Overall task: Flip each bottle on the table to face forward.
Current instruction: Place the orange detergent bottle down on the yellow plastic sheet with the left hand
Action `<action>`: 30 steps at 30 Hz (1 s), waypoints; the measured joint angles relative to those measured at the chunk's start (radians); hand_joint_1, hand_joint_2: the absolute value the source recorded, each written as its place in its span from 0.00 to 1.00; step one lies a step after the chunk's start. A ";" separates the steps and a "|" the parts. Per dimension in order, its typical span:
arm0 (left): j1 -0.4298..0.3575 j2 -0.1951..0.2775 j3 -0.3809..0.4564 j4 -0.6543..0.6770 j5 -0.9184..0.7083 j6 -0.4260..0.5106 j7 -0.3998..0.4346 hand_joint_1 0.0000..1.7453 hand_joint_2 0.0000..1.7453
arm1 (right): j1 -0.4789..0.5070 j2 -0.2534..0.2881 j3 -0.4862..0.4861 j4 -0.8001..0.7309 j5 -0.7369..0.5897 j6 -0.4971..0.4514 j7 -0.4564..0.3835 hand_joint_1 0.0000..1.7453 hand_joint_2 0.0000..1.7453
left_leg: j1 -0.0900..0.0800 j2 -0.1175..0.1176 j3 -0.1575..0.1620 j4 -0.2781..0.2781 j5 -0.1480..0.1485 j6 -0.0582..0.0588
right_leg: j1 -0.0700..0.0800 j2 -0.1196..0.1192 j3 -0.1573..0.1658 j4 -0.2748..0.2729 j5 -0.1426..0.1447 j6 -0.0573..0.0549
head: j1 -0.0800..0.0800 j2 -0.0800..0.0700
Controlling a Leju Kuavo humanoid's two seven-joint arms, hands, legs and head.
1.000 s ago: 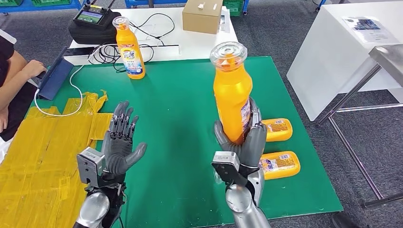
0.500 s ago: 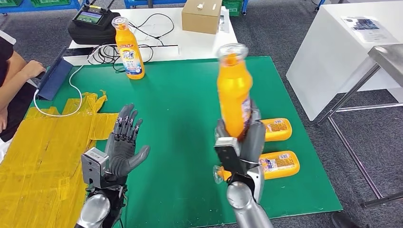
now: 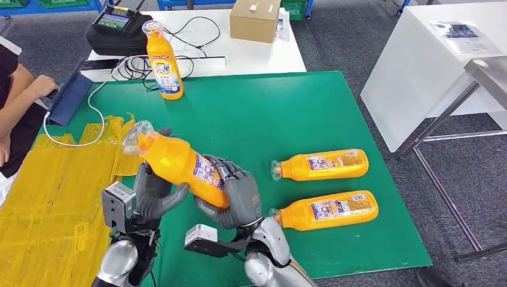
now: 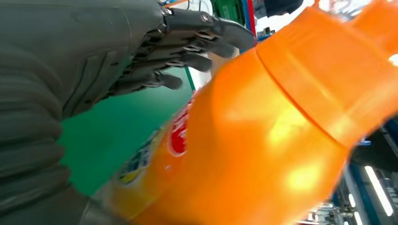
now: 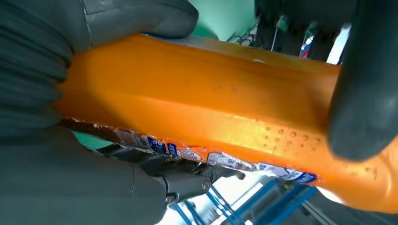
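Note:
My right hand grips an orange detergent bottle by its lower body, tilted over with the clear cap pointing up and to the left. The bottle lies across the palm of my left hand, whose fingers stand straight and apart behind it. In the left wrist view the bottle passes in front of my spread left hand. In the right wrist view my right hand wraps the bottle. Two more bottles lie on their sides on the green mat. Another bottle stands upright at the mat's far left.
A person's arm rests by a tablet at the left edge. A black device, cables and a cardboard box sit on the white table behind. Yellow sheeting covers the near left. A white table stands at the right.
My right hand has swung the bottle from upright at the centre down and left onto my left palm. The two lying bottles, which it partly covered, now show in full.

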 joint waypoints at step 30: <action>-0.019 0.000 0.000 0.041 0.023 -0.021 -0.002 0.57 1.00 | -0.063 -0.012 0.107 0.116 0.026 -0.068 0.051 1.00 1.00 | 0.000 0.000 0.000 0.000 0.000 0.000 | 0.000 0.000 0.000 0.000 0.000 0.000 | 0.000 0.000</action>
